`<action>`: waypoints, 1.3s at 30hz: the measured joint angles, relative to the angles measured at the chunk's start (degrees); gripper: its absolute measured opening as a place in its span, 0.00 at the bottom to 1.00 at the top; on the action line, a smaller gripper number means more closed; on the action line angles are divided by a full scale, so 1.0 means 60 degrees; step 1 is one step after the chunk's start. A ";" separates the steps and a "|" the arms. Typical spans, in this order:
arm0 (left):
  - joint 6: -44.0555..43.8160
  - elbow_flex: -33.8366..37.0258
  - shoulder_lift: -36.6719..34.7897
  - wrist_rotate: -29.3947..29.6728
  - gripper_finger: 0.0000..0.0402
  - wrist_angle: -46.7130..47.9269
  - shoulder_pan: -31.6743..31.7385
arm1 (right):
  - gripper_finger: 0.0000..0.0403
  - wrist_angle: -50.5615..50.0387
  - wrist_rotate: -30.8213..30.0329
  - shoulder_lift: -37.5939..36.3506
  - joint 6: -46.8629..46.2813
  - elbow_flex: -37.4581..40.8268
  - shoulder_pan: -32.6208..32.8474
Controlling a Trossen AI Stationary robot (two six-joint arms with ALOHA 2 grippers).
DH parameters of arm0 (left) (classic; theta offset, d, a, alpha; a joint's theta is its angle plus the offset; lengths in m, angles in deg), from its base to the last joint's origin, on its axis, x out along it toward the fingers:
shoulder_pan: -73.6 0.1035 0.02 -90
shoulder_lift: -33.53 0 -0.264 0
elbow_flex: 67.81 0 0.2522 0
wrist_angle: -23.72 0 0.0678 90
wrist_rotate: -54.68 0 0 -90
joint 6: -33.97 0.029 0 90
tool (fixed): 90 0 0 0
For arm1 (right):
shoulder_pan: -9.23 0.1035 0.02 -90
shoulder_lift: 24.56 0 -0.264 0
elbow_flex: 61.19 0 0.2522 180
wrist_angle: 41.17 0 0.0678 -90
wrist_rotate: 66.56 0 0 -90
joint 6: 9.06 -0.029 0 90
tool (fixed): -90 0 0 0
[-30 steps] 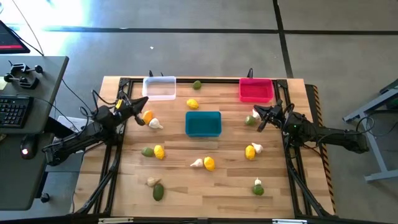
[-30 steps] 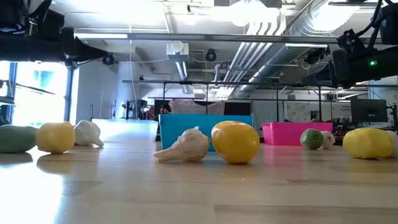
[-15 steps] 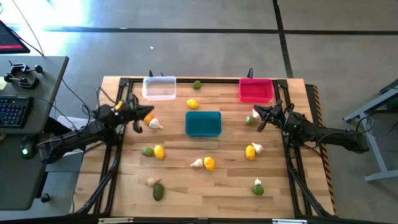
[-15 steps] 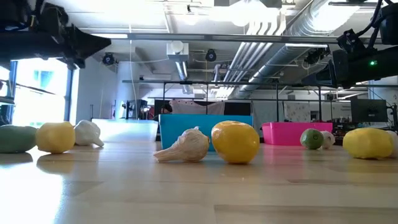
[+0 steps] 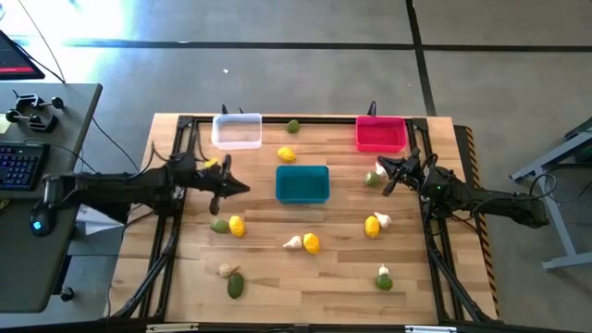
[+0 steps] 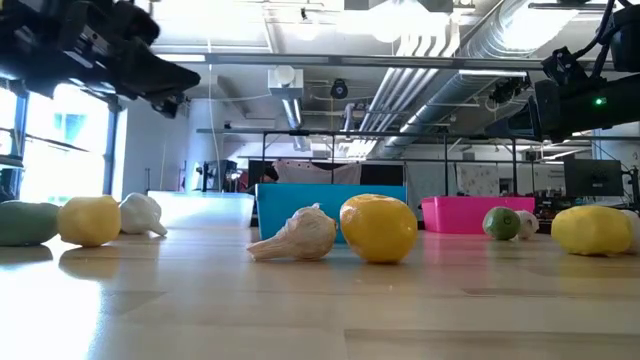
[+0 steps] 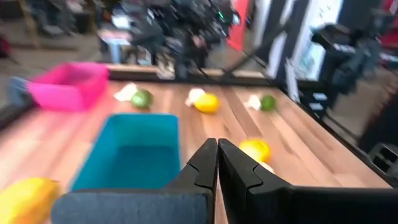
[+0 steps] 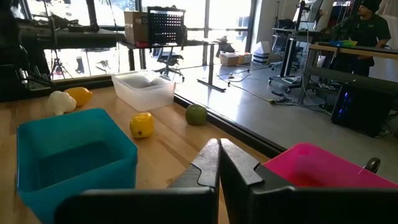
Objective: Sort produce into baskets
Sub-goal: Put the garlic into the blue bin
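We see the wooden table [image 5: 333,268] standing on a grey floor [image 5: 277,55], with a dark desk [image 5: 55,120] off to one side carrying a keyboard [image 5: 18,165]. Beyond the table edge we make out a person [image 8: 364,25] at a workbench [image 8: 348,53], and a cardboard box [image 8: 137,26] by the windows. Overhead we notice silver ducts [image 6: 440,70] running along the ceiling.

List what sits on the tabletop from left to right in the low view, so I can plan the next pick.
Green fruit → lemon → garlic bulb → teal basket → garlic → big lemon → pink basket → green fruit → lemon.
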 joint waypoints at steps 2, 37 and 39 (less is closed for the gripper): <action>0.0000 -0.0280 0.0675 0.0000 0.00 0.0170 -0.0368 | 0.00 -0.0001 -0.0003 0.0000 -0.0003 -0.0001 0.0001; -0.1518 -0.5752 0.8599 0.5320 0.62 0.2410 -0.5104 | 0.00 0.0001 0.0000 0.0000 0.0000 0.0001 -0.0001; -0.1708 -0.6120 0.9135 0.5340 0.64 0.2414 -0.5104 | 0.00 -0.0002 0.0000 0.0000 -0.0002 0.0002 -0.0002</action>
